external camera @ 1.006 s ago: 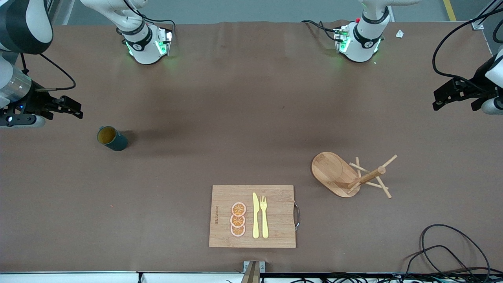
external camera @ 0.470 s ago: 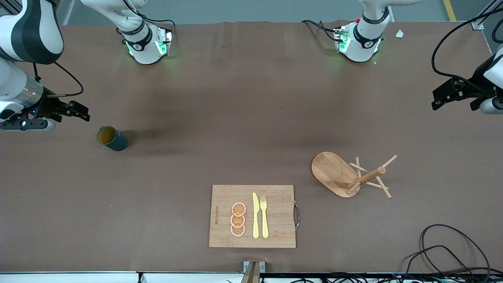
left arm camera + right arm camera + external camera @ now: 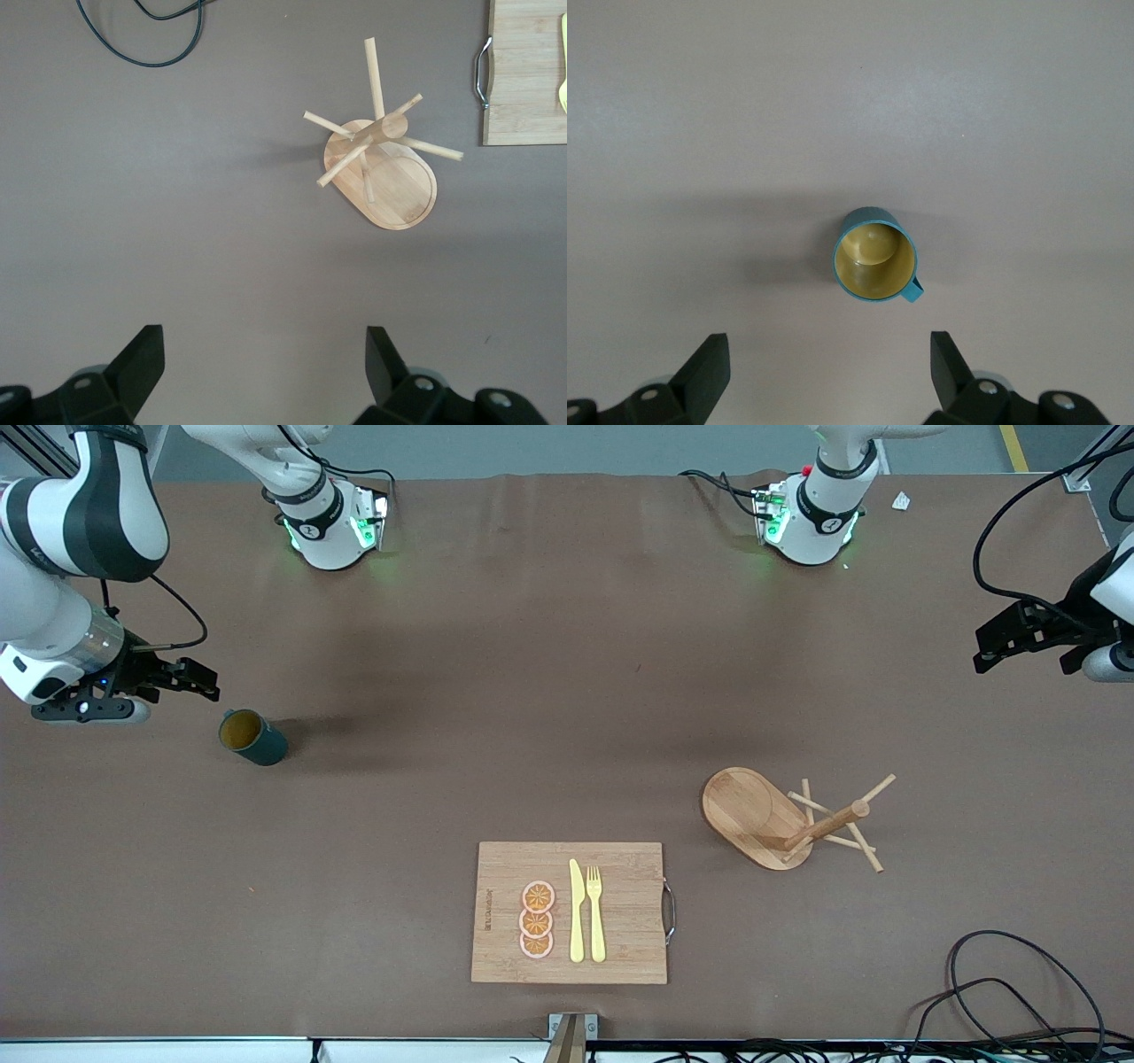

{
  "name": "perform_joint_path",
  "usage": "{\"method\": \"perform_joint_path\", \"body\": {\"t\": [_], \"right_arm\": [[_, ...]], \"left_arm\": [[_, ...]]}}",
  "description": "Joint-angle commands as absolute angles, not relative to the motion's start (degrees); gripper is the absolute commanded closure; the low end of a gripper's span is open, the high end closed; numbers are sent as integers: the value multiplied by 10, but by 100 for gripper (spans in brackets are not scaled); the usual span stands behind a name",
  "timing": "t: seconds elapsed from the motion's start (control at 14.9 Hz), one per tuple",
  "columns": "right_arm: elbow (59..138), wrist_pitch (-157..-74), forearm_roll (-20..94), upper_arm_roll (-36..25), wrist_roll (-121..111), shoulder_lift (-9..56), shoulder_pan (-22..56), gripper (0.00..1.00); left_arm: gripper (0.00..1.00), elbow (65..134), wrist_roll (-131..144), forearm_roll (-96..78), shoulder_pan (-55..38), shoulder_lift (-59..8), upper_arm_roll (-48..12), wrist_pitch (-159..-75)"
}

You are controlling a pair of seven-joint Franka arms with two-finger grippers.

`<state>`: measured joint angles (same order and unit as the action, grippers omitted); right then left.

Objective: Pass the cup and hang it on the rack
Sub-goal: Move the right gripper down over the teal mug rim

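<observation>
The board [image 3: 569, 912] lies nearest the front camera. The rack [image 3: 780, 819] stands beside it toward the left arm's end; the cup [image 3: 252, 737] sits upright toward the right arm's end. The right gripper [image 3: 202, 682] hangs spread, empty, near the cup; the left gripper [image 3: 992, 646] waits spread, empty.

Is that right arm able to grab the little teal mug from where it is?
Probably yes: the right tool hangs open high above the table, still short of the upright teal mug, and bare table surrounds it.
</observation>
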<state>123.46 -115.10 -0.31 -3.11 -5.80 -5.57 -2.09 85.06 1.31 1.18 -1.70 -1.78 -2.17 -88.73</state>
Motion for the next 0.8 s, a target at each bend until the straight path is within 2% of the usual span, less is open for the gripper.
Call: {"method": "perform_joint_path", "body": {"t": [0.0,0.74], "right_arm": [[1282,-1196,8,-28,-66,-73,-30,0],[1361,-1313,8,-28,-64,-60,-37,0]], "left_arm": [[0,832,19,15,-18,-25,-24,-875],[0,832,19,15,-18,-26,-24,-875]]}}
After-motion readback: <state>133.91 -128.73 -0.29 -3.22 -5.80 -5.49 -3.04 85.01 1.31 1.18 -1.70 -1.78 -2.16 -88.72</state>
